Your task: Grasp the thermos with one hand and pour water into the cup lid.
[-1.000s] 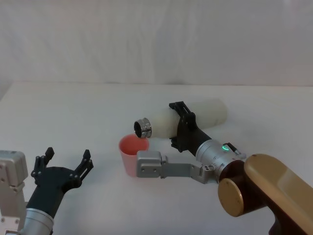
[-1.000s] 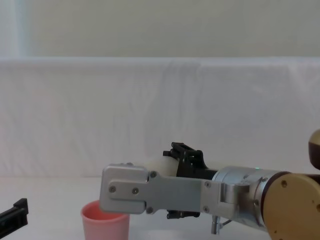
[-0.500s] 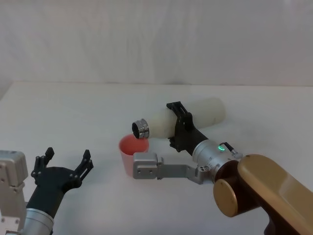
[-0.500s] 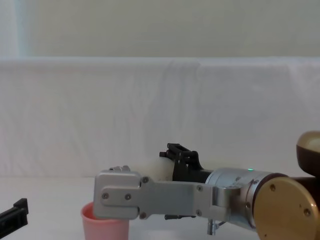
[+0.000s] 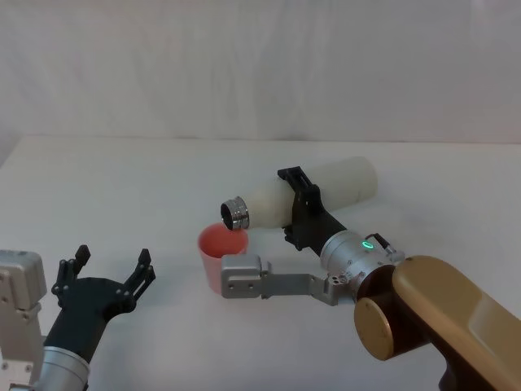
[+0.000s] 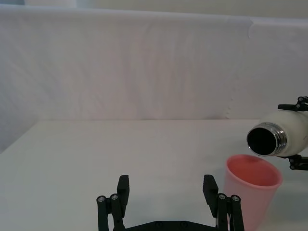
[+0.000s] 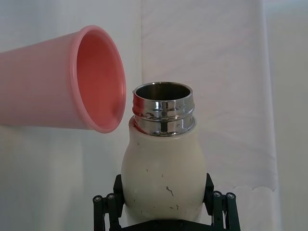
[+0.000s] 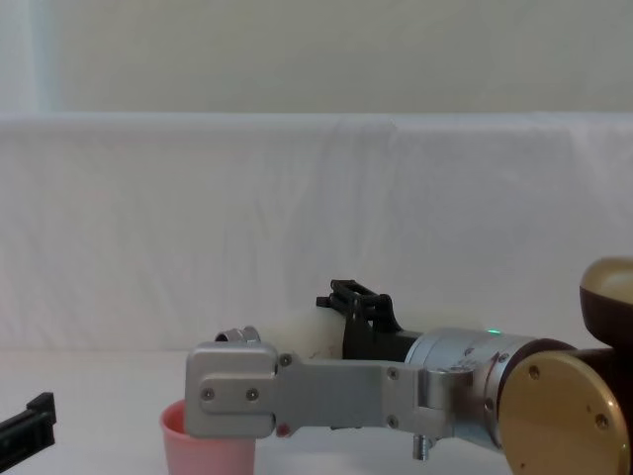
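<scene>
The cream-white thermos [image 5: 326, 189] lies tipped almost level above the table, with my right gripper [image 5: 298, 208] shut on its middle. Its steel neck [image 5: 237, 213] hangs over the far rim of the salmon-pink cup lid [image 5: 221, 246], which stands upright on the table. In the right wrist view the thermos [image 7: 163, 168] sits between the black fingers [image 7: 104, 208], its open mouth just beside the cup lid [image 7: 62, 91]. The chest view has the cup lid [image 8: 206, 452] partly behind my right wrist. My left gripper [image 5: 107, 269] rests open near the table's front left, apart from both.
A white cloth covers the table [image 5: 122, 179] and a white backdrop [image 5: 260, 65] rises behind it. My right forearm [image 5: 440, 318] crosses the front right. Bare tabletop lies to the left of the cup lid and behind the thermos.
My right wrist has turned and dropped slightly, and the thermos has shifted only a little over the cup lid. The left arm has not moved.
</scene>
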Action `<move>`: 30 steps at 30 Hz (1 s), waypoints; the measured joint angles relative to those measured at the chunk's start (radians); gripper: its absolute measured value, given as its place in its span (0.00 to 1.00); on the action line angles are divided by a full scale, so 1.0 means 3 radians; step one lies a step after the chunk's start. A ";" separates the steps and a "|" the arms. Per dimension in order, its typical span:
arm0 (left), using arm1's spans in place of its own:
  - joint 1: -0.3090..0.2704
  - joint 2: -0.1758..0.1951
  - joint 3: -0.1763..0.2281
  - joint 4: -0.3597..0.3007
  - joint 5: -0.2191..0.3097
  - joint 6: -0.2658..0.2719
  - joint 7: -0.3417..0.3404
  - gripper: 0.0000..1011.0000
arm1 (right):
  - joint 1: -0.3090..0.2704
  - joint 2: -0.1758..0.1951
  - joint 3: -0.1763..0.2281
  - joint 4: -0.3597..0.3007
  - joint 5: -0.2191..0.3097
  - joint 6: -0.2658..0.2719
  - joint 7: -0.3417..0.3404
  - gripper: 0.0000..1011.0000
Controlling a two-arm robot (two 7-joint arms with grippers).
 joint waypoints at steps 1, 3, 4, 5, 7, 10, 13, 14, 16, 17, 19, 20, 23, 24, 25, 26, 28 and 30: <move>0.0000 0.0000 0.0000 0.0000 0.0000 0.0000 0.0000 0.99 | 0.0002 0.0001 -0.0002 0.0001 -0.0006 0.0000 0.0000 0.95; 0.0000 0.0000 0.0000 0.0000 0.0000 0.0000 0.0000 0.99 | 0.0007 0.0003 -0.0008 0.0003 -0.0019 0.0001 0.0000 0.95; 0.0000 0.0000 0.0000 0.0000 0.0000 0.0000 0.0000 0.99 | 0.0012 0.0007 -0.0013 0.0005 -0.0029 0.0001 0.0000 0.95; 0.0000 0.0000 0.0000 0.0000 0.0000 0.0000 0.0000 0.99 | 0.0015 0.0009 -0.0017 0.0006 -0.0039 0.0001 0.0000 0.95; 0.0000 0.0000 0.0000 0.0000 0.0000 0.0000 0.0000 0.99 | 0.0017 0.0010 -0.0021 0.0006 -0.0047 0.0003 0.0000 0.95; 0.0000 0.0000 0.0000 0.0000 0.0000 0.0000 0.0000 0.99 | 0.0025 0.0011 -0.0027 0.0013 -0.0063 0.0004 0.0000 0.95; 0.0000 0.0000 0.0000 0.0000 0.0000 0.0000 0.0000 0.99 | 0.0032 0.0009 -0.0033 0.0021 -0.0073 0.0005 0.0000 0.95; 0.0000 0.0000 0.0000 0.0000 0.0000 0.0000 0.0000 0.99 | 0.0033 0.0009 -0.0034 0.0022 -0.0077 0.0006 0.0000 0.95; 0.0000 0.0000 0.0000 0.0000 0.0000 0.0000 0.0000 0.99 | 0.0035 0.0009 -0.0037 0.0024 -0.0083 0.0007 0.0000 0.95; 0.0000 0.0000 0.0000 0.0000 0.0000 0.0000 0.0000 0.99 | 0.0038 0.0009 -0.0041 0.0024 -0.0091 0.0008 0.0000 0.95; 0.0000 0.0000 0.0000 0.0000 0.0000 0.0000 0.0000 0.99 | 0.0043 0.0009 -0.0047 0.0024 -0.0101 0.0011 0.0000 0.95; 0.0000 0.0000 0.0000 0.0000 0.0000 0.0000 0.0000 0.99 | 0.0044 0.0008 -0.0048 0.0024 -0.0105 0.0012 0.0000 0.95; 0.0000 0.0000 0.0000 0.0000 0.0000 0.0000 0.0000 0.99 | 0.0046 0.0008 -0.0053 0.0024 -0.0117 0.0014 0.0000 0.95; 0.0000 0.0000 0.0000 0.0000 0.0000 0.0000 0.0000 0.99 | 0.0046 0.0008 -0.0054 0.0025 -0.0120 0.0015 0.0000 0.95; 0.0000 0.0000 0.0000 0.0000 0.0000 0.0000 0.0000 0.99 | 0.0046 0.0007 -0.0057 0.0028 -0.0125 0.0016 0.0000 0.95; 0.0000 0.0000 0.0000 0.0000 0.0000 0.0000 0.0000 0.99 | 0.0047 0.0007 -0.0058 0.0029 -0.0128 0.0016 0.0000 0.95; 0.0000 0.0000 0.0000 0.0000 0.0000 0.0000 0.0000 0.99 | 0.0048 0.0007 -0.0060 0.0031 -0.0134 0.0017 -0.0001 0.95; 0.0000 0.0000 0.0000 0.0000 0.0000 0.0000 0.0000 0.99 | 0.0050 0.0008 -0.0064 0.0033 -0.0143 0.0020 -0.0001 0.95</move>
